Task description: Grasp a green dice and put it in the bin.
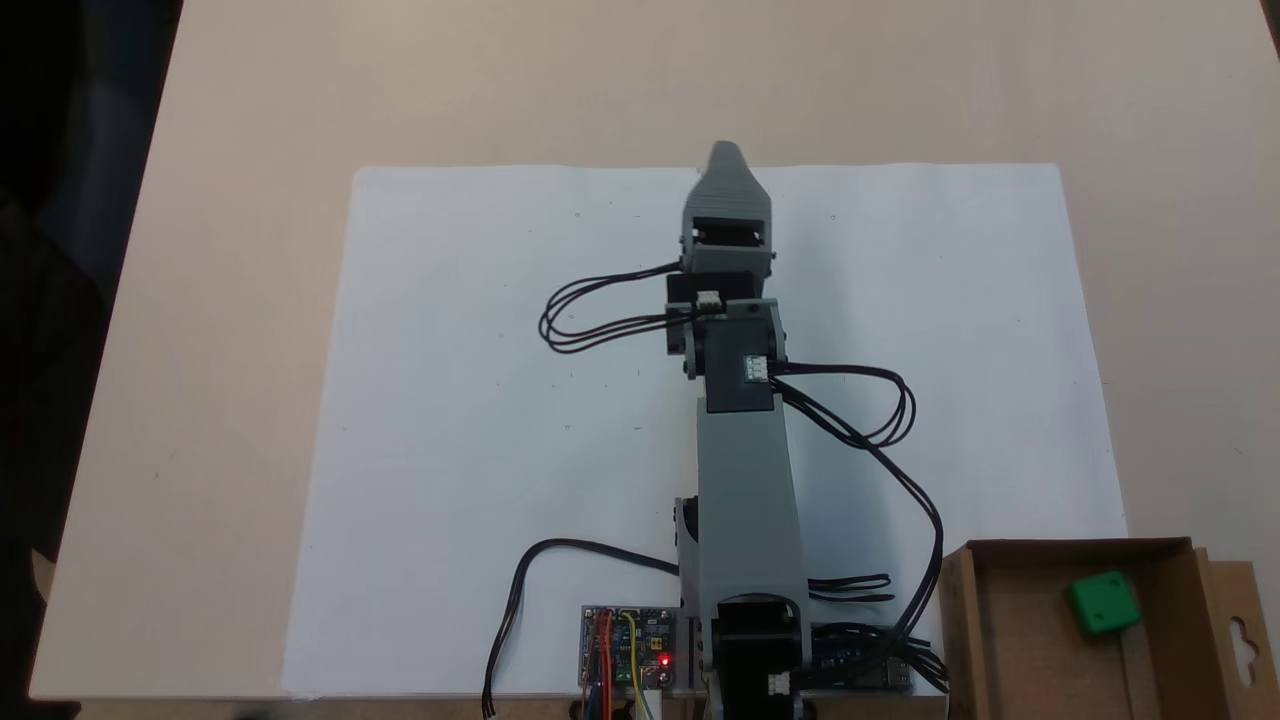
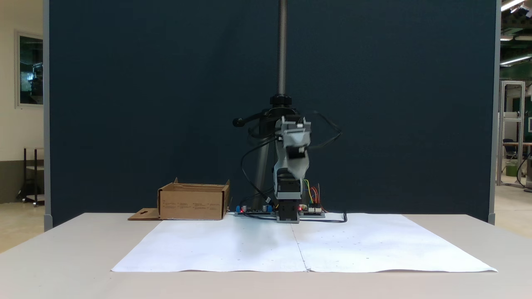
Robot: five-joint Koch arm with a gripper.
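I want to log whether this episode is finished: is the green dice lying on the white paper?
No: in a fixed view the green dice lies inside the bin, off the white paper.

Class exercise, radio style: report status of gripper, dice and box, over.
Grey gripper raised over the white paper sheet, carrying nothing; jaw state unclear. Small green plastic dice inside brown cardboard box. No obstruction.

Probably a lab: partition screen (image 2: 166, 104), aluminium frames (image 2: 512, 124).
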